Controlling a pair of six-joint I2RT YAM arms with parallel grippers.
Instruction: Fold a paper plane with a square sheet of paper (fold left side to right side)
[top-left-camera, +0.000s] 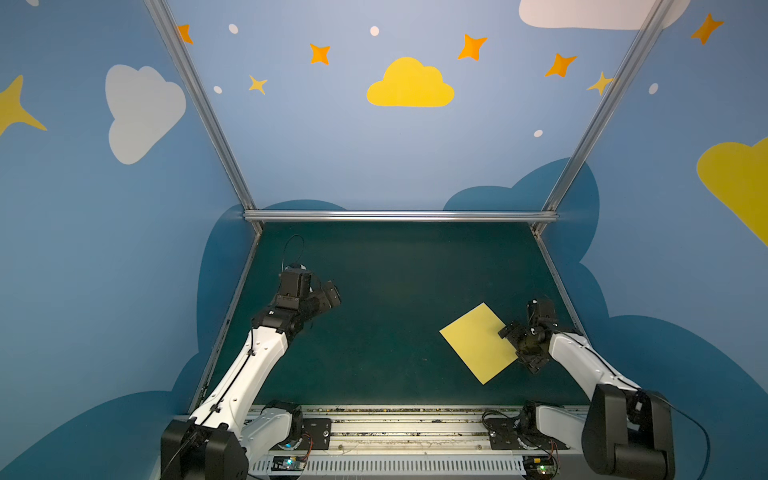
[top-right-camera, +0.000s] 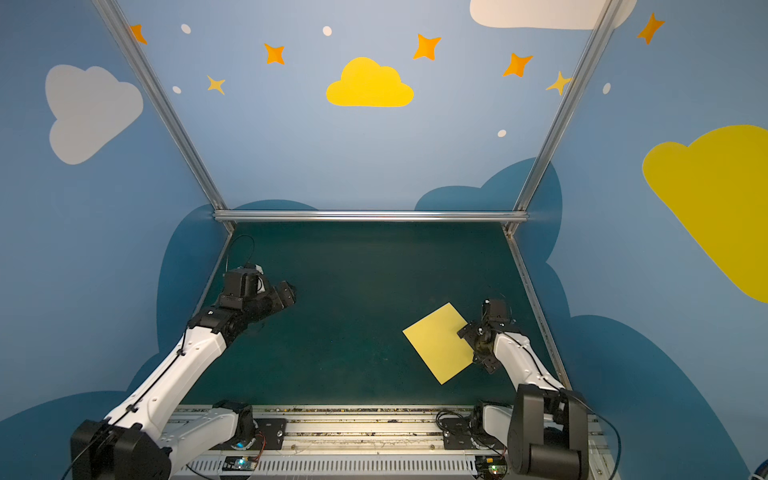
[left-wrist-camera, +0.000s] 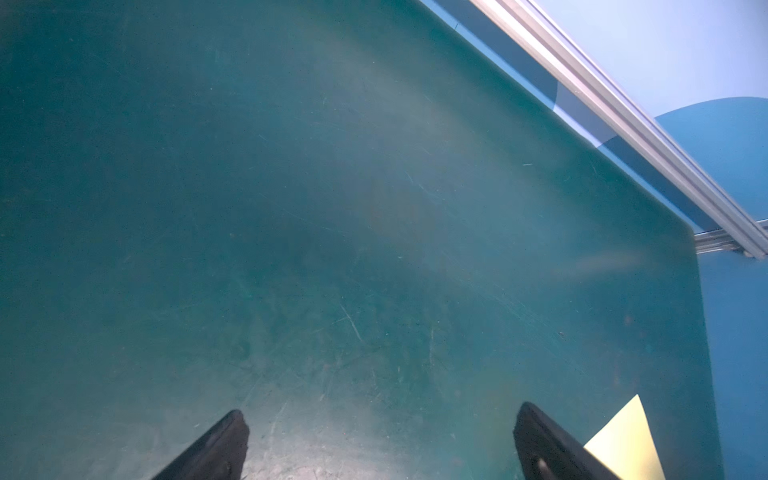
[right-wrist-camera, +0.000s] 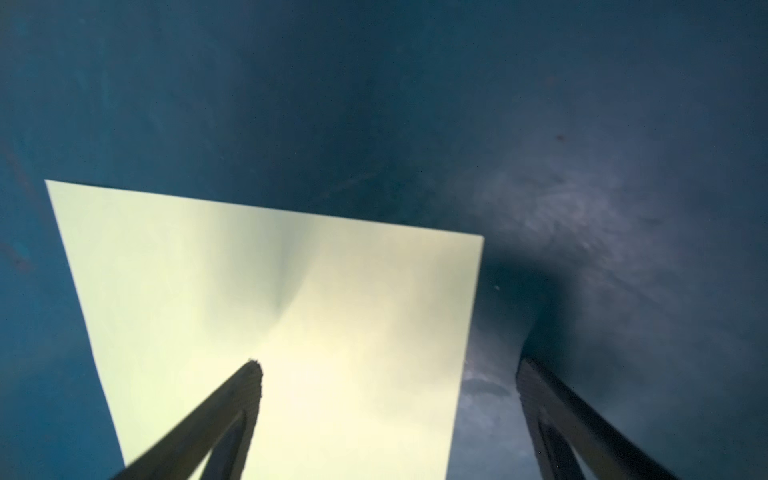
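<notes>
Left gripper (top-left-camera: 329, 296) — jaws spread wide, nothing between them. Its wrist view shows only bare green mat (left-wrist-camera: 332, 208) between the two fingers (left-wrist-camera: 220, 449). It hangs over the mat's left part, well apart from the paper. The square sheet of paper (top-left-camera: 478, 343) lies flat and unfolded off to this gripper's right, turned cornerwise. One corner shows just beyond a finger in the left wrist view.

Right gripper (top-left-camera: 520, 348) — jaws also fully apart, gripping nothing. It straddles the sheet's right edge: one finger (right-wrist-camera: 243, 399) is over the paper, the other over bare mat just beside that edge. Cannot tell whether the fingertips touch the surface.
</notes>
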